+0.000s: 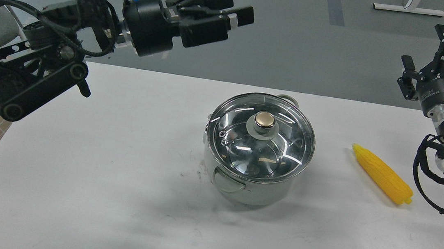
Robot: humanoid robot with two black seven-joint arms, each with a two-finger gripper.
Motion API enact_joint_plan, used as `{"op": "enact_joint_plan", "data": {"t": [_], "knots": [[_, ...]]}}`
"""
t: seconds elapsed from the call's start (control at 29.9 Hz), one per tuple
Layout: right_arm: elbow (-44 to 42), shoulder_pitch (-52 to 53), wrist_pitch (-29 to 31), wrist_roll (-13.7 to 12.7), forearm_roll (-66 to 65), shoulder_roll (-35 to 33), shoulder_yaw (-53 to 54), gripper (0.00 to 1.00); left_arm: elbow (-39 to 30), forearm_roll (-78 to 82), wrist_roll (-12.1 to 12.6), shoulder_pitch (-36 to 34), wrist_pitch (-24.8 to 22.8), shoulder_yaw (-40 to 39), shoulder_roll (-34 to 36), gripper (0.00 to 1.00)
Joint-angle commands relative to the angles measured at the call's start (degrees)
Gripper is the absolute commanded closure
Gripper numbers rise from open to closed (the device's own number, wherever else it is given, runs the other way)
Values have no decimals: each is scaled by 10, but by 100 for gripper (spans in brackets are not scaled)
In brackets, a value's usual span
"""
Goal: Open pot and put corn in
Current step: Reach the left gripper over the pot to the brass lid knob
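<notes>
Pot (254,185), round stainless steel with pale grey-green wall and loop handles, sits mid-table on white tabletop (75,187). Flat glass lid (285,147) with brass-coloured knob (265,120) closes it; step one not yet done.

Left gripper (240,13) hangs high, up and left of knob, well apart. Fingers parted, nothing between them. Lid lift would need travel right and down.

Corn (381,174), bright yellow knobbly cob, lies flat on table right of pot, near but not touching. Long axis diagonal: pointed tip up-left toward pot, blunt end down-right.

Right gripper (406,76) is above and right of cob, clearly the nearer arm. Dark, seen partly end-on; open, fingers spread.

Small print on right wrist housing, too small to read. No other labels seen.
</notes>
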Motion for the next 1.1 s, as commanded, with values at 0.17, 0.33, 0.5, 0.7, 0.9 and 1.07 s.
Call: {"op": "enact_joint_plan", "data": {"t": [0.17,0.33,0.5,0.7,0.9,1.07], "knots": [[5,-10,-1,0,-1,0,0,0,28,207,0,1,14,55,-75,2],[9,-12,-3,0,-1,1,1,0,94,210,0,-3,14,83,-133,2],[12,-14,-3,0,0,0,1,0,141,210,0,-2,14,95,-159,2],[12,-18,-3,0,0,0,1,0,141,210,0,3,14,115,-163,2],[14,-21,-8,0,0,2,1,0,142,210,0,11,14,116,-164,2],[14,-21,-8,0,0,2,1,0,154,210,0,11,14,116,-164,2]]}}
